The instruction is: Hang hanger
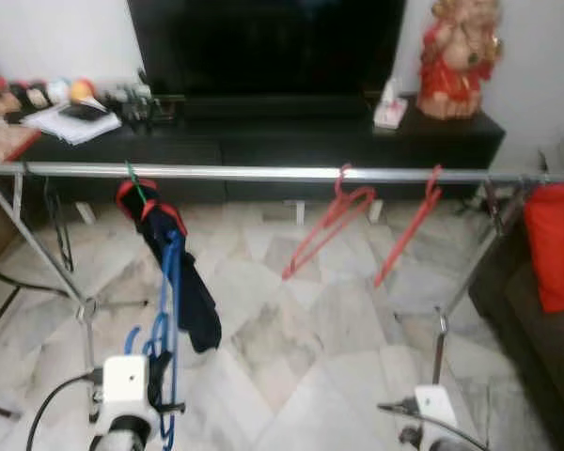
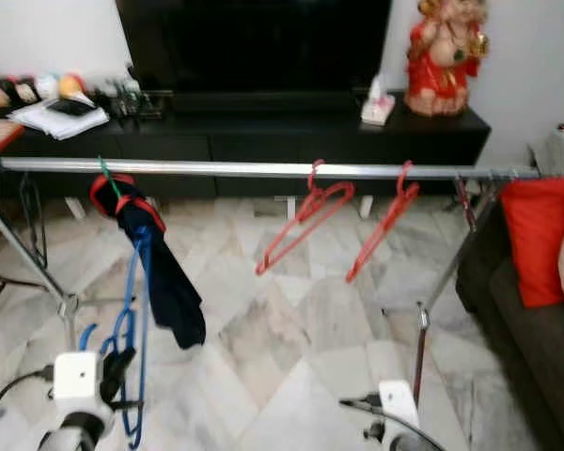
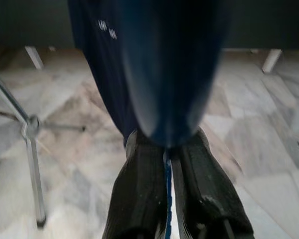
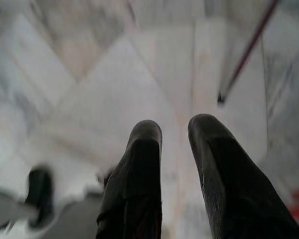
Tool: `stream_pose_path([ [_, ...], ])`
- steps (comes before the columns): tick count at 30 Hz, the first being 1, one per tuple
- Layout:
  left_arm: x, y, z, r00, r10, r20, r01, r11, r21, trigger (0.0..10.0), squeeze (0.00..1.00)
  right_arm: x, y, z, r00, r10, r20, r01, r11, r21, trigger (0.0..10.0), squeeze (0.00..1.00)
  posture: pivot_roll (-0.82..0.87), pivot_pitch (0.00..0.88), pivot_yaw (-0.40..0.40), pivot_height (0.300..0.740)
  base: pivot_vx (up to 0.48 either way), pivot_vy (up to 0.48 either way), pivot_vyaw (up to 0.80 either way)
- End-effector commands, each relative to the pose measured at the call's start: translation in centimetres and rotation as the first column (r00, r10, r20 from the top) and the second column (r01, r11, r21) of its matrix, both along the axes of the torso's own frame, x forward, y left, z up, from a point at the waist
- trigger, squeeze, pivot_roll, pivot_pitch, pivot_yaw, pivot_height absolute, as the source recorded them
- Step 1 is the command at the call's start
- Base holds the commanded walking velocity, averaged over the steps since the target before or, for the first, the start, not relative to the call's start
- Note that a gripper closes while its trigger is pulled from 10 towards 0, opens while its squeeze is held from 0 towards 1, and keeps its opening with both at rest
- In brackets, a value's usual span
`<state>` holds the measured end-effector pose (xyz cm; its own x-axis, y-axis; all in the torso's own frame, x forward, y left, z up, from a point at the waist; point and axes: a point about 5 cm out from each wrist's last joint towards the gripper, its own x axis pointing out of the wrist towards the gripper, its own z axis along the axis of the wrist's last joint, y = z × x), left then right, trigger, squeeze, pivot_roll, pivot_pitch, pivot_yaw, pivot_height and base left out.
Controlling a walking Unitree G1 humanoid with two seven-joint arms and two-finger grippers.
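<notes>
Left eye view: the blue hanger [image 1: 166, 319] stands nearly upright, long axis vertical, top end up beside the dark garment [image 1: 183, 272] that hangs from the steel rail [image 1: 263, 173]. The left pincer [image 1: 160, 376] clamps its lower part. Two red hangers [image 1: 331, 225] hang tilted farther along the rail; a TV cabinet [image 1: 263, 141] stands behind.

Left wrist view: the fingers [image 3: 139, 194] pinch the blue hanger's thin edge, with the garment just ahead.

Right wrist view: the right pincer [image 4: 174, 134] hangs over the marble floor [image 4: 89, 89], fingers narrowly apart, holding nothing.

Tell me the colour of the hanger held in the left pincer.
Blue. The hanger in the left pincer shows best in the left eye view.
</notes>
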<state>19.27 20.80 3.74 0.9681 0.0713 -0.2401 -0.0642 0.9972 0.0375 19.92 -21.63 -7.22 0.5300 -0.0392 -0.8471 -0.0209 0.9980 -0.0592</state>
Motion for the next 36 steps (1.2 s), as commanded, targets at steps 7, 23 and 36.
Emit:
stream_pose_path([
  [7,-0.1,0.4,0.3,1.0,0.012,-0.002,-0.012,1.0,0.008,10.0,0.0,0.2,0.8,0.0,1.0,0.022,0.003,-0.022,1.0,0.014,10.0,0.0,-0.03,0.0,-0.013,0.74,0.452,0.0,0.0],
  [23,-1.3,-0.4,0.9,0.995,-0.1,-0.021,0.101,0.995,0.014,10.0,0.0,0.4,0.8,0.0,0.999,0.042,0.001,-0.042,0.999,0.01,10.0,0.0,-0.03,0.0,-0.019,0.74,0.0,0.0,0.0],
  [36,1.1,-1.4,3.1,0.981,-0.19,-0.025,0.19,0.982,0.015,10.0,0.0,0.4,0.8,0.1,0.999,0.054,-0.005,-0.054,0.998,0.01,10.0,0.0,-0.03,0.0,-0.018,0.74,0.0,0.0,0.0],
])
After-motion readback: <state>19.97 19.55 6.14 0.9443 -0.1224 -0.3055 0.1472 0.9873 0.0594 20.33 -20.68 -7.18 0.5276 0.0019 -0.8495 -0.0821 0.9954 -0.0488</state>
